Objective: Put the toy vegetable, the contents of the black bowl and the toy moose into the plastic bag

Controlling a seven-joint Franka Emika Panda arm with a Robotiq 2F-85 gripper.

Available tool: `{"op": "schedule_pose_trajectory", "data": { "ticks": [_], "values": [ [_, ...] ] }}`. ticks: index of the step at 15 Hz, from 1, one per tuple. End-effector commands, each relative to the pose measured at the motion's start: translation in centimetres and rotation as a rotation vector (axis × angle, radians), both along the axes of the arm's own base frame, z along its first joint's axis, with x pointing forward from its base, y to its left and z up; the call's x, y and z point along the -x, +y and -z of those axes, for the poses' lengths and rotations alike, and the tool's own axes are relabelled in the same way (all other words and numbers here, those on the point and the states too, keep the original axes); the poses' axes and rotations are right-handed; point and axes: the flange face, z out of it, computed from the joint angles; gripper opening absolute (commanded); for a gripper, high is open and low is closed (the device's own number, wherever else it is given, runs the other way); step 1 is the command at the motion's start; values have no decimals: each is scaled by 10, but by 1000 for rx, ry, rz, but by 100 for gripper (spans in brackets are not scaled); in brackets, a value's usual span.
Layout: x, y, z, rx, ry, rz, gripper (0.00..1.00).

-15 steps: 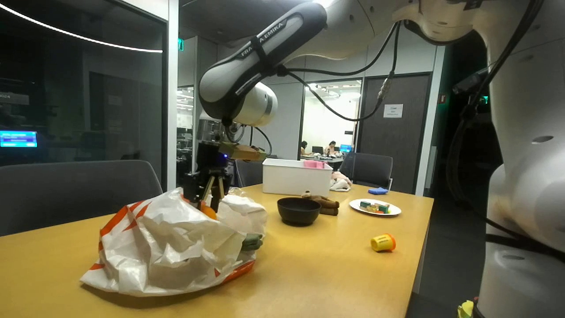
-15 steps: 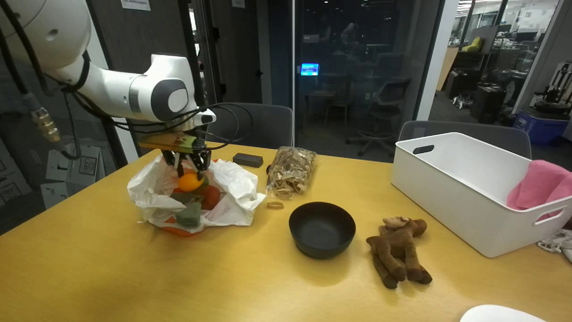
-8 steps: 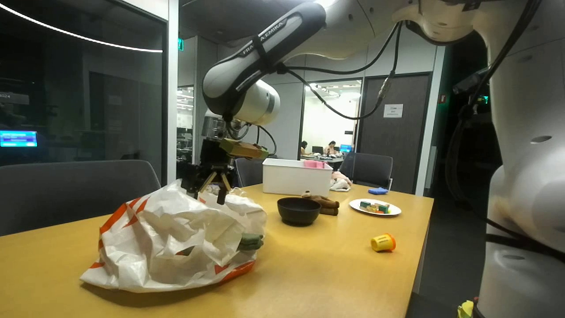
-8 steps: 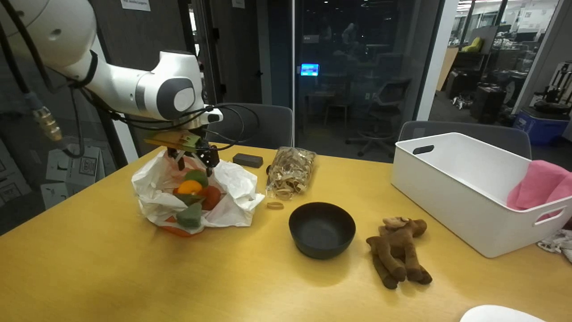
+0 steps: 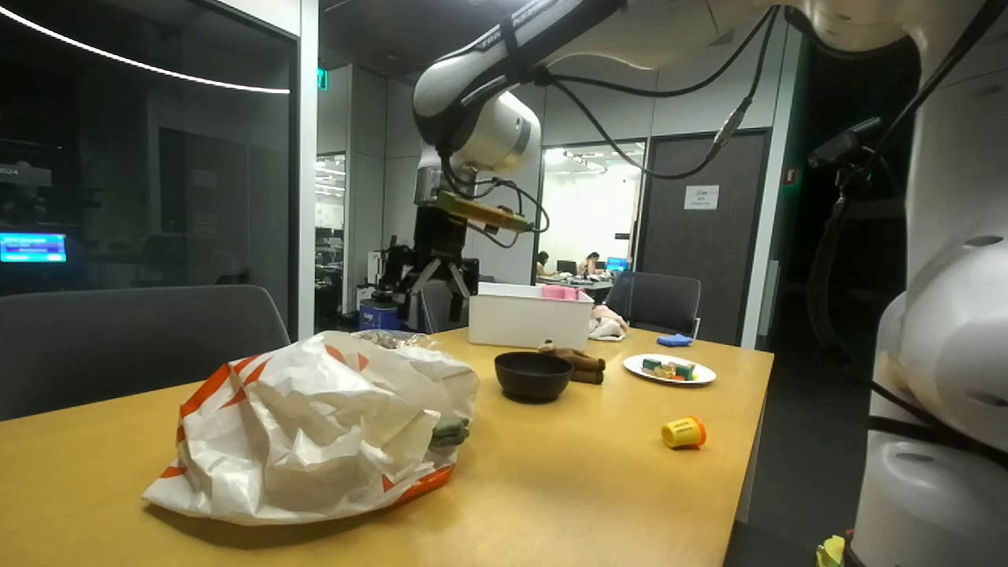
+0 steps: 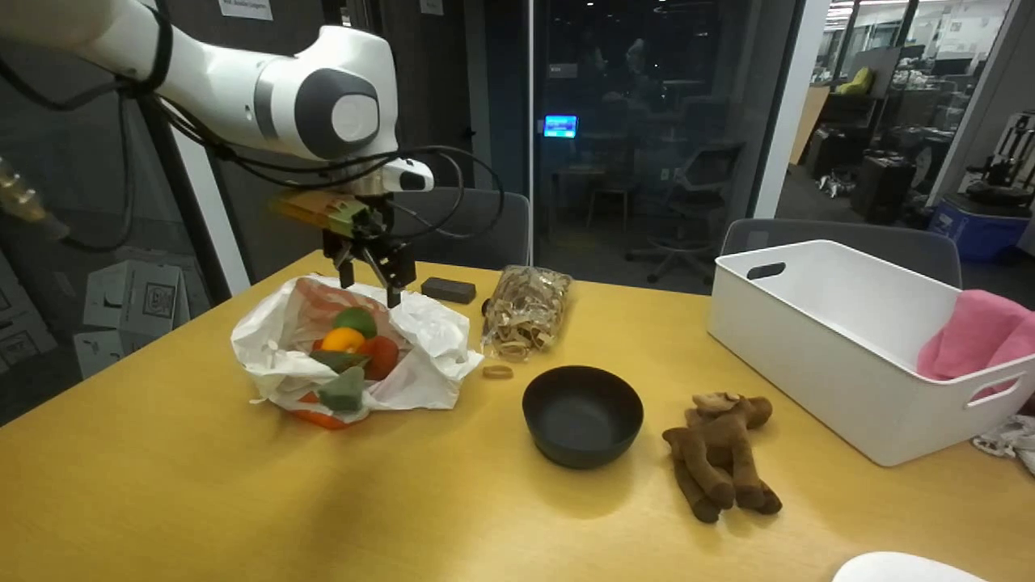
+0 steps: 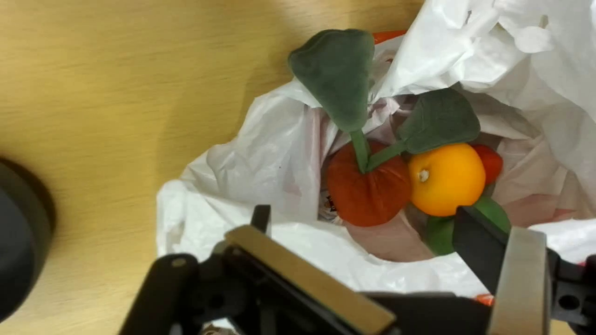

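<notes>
Hovering over the rim of the plastic bag [image 7: 274, 163], your gripper [image 7: 370, 232] is standing with its fingers spread wide and is gripping nothing. Just below, the toy vegetable [image 7: 368, 186], a red-orange plush, is lying inside the bag, though one dark green leaf [image 7: 335, 79] is poking out past the mouth. Beside it a toy orange [image 7: 449, 179], a green toy fruit [image 6: 356, 322] and a small red toy [image 7: 489, 163] are resting, presumably the contents of the black bowl [image 6: 582, 420]. Farther off, that bowl is standing upright with nothing showing inside, so you are likely going for the toy moose [image 6: 711, 440] next, which is lying just beyond. Before crossing, you are wanting more height, since crumpled film is lying below the fingertips and could be snagging them. Over the moose, you are doing best by setting the fingers across its torso, not a leg, and squeezing firmly, because plush is likely giving. Behind it, the white bin [image 6: 808, 364] is standing near but apart, so you are wise to be leaving the wrist room there.
</notes>
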Motion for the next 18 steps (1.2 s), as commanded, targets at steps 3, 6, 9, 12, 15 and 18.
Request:
{"op": "schedule_pose_trajectory", "data": {
  "ticks": [3, 6, 9, 12, 15, 18],
  "values": [
    [31, -83, -66, -23, -113, 263, 100],
    [40, -152, -69, -11, -150, 421, 100],
    [51, -221, -61, -21, -183, 582, 100],
    [65, -279, -51, -20, -225, 737, 100],
    [73, -322, -38, -12, -265, 893, 100],
    [67, -351, -21, 11, -308, 985, 100]
  ]
}}
